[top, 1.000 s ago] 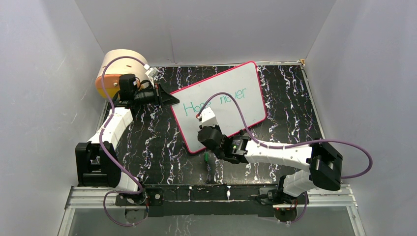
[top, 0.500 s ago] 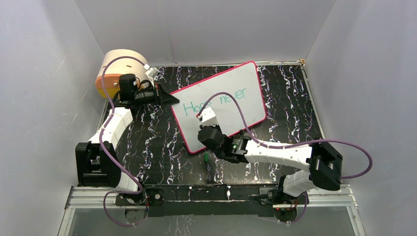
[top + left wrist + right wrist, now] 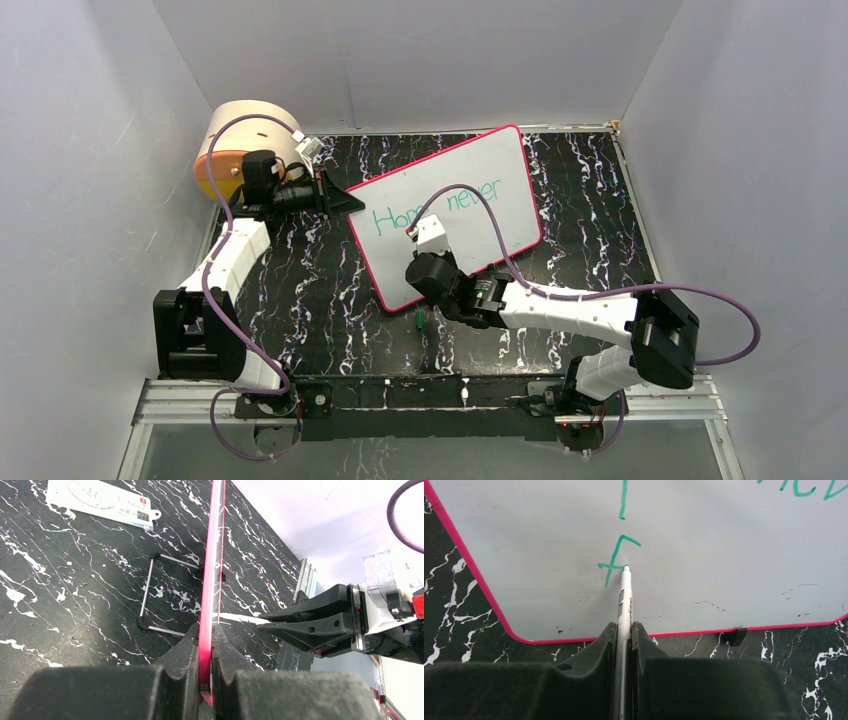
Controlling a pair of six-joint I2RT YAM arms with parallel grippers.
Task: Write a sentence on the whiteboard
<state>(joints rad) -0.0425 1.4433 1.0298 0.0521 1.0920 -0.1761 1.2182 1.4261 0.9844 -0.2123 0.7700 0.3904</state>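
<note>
The whiteboard (image 3: 470,195), pink-rimmed, lies slanted on the black marbled table. Teal words "Hope never" of the sentence (image 3: 440,205) run along its upper part. In the right wrist view a teal "f" (image 3: 616,560) starts a second line near the board's (image 3: 724,545) lower left corner. My right gripper (image 3: 624,630) is shut on a silver pen (image 3: 624,600), whose tip touches the board just right of the "f". In the top view that gripper (image 3: 420,290) hangs over the board's near edge. My left gripper (image 3: 205,635) is shut on the board's pink rim (image 3: 212,555) at the left corner (image 3: 345,200).
A tan round container (image 3: 250,135) stands at the back left behind the left arm. A small white printed card (image 3: 100,502) and a thin wire stand (image 3: 150,590) lie on the table behind the board. Grey walls enclose the table on three sides.
My right gripper has shifted slightly to the right and away from me with the pen. The left arm and the board have not moved.
</note>
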